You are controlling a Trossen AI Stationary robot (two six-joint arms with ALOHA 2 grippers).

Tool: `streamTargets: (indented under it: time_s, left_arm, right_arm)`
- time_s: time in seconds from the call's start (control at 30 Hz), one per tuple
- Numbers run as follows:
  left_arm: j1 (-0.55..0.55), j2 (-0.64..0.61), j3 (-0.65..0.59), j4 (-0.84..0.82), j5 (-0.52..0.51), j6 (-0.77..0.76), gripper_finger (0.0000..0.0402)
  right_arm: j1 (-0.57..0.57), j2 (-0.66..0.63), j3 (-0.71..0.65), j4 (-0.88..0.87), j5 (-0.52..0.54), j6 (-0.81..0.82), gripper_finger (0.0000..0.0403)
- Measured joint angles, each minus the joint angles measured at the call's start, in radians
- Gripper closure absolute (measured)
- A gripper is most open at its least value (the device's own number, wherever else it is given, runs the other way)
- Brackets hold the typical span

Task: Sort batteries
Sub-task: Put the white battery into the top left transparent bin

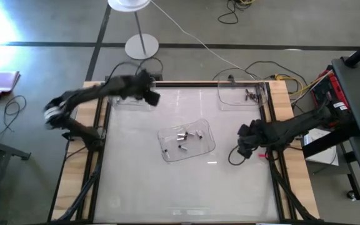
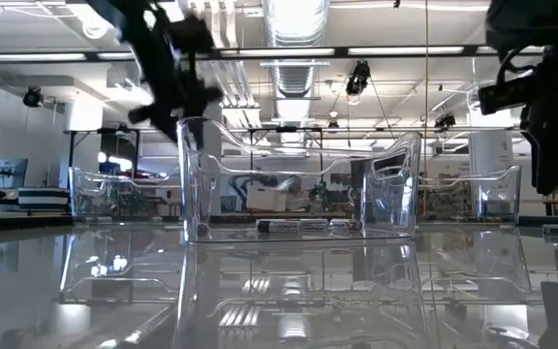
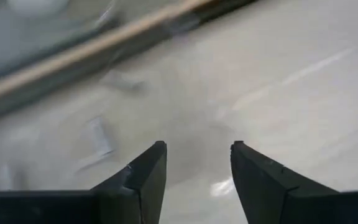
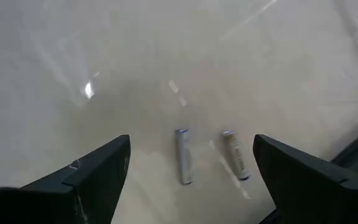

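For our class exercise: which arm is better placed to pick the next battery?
Probably right: the open right gripper hangs beside the centre tray, batteries ahead; the left gripper is at the far edge.

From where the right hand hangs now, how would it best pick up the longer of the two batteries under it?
The longer battery lies flat on the tabletop, apart from the shorter battery. The open right hand would likely best come straight down and pinch its middle, across its round sides, one finger going between the two.

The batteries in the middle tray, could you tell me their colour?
Silvery-grey batteries, clearest in the high view.
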Motion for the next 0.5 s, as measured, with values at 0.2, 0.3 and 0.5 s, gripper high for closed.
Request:
streamTargets:
  time_s: [0.2, 0.3, 0.5]
  left_arm:
    - [-0.482, -0.298, -0.209, 0.393, -0.236, -0.053, 0.0240]
    - [-0.728, -0.390, -0.305, 0.615, -0.385, 0.033, 0.0240]
    - [-1.091, -0.422, -0.471, 0.987, -0.661, 0.257, 0.0240]
  right_arm:
    - [-0.134, 0.036, -0.004, 0.000, -0.193, -0.106, 0.0107]
    - [-0.188, 0.061, -0.004, -0.004, -0.199, -0.146, 0.0131]
    - [-0.262, 0.133, -0.004, 0.022, -0.209, -0.181, 0.0177]
